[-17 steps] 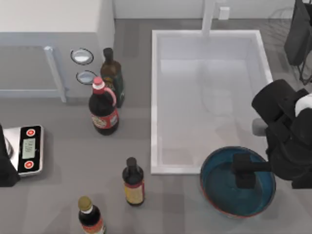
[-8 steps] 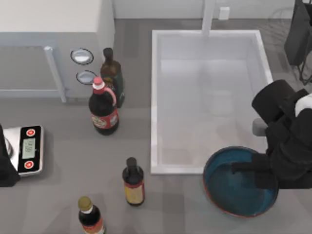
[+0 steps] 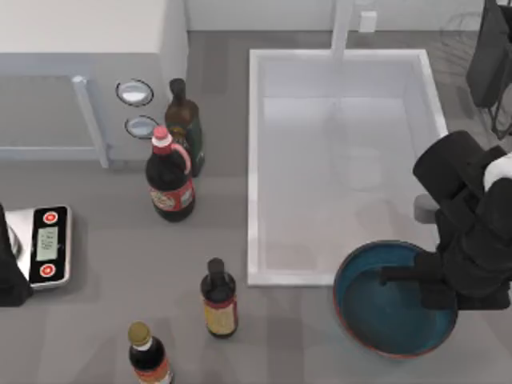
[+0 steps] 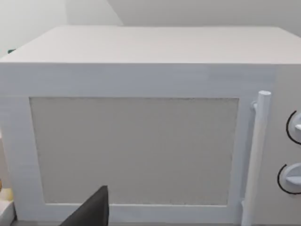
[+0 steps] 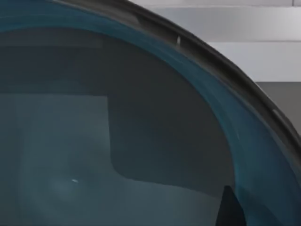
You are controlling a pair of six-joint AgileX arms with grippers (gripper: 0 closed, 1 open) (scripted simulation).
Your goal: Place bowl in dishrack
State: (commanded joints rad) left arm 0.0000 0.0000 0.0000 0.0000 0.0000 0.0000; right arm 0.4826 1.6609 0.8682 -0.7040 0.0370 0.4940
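Observation:
The bowl (image 3: 384, 320), teal-blue inside with a reddish-brown rim, sits on the counter just below the sink's front right corner. My right gripper (image 3: 428, 280) hangs low over the bowl's right rim, reaching in from the right. In the right wrist view the bowl's glossy inside (image 5: 117, 141) lies very close, with its rim curving past. The dishrack (image 3: 456, 28), thin grey wires, shows partly at the top right corner behind a dark upright shape. My left arm (image 3: 8, 276) stays parked at the left edge.
A white sink basin (image 3: 254, 160) with a faucet (image 3: 342, 24) takes up the middle. A microwave (image 4: 136, 141) stands at the back left. Several bottles (image 3: 170, 184) stand left of the sink. A kitchen scale (image 3: 48, 244) lies at the left.
My right gripper has moved from over the bowl's middle to its right rim. The bowl has shifted slightly to the right. The left arm has stayed still.

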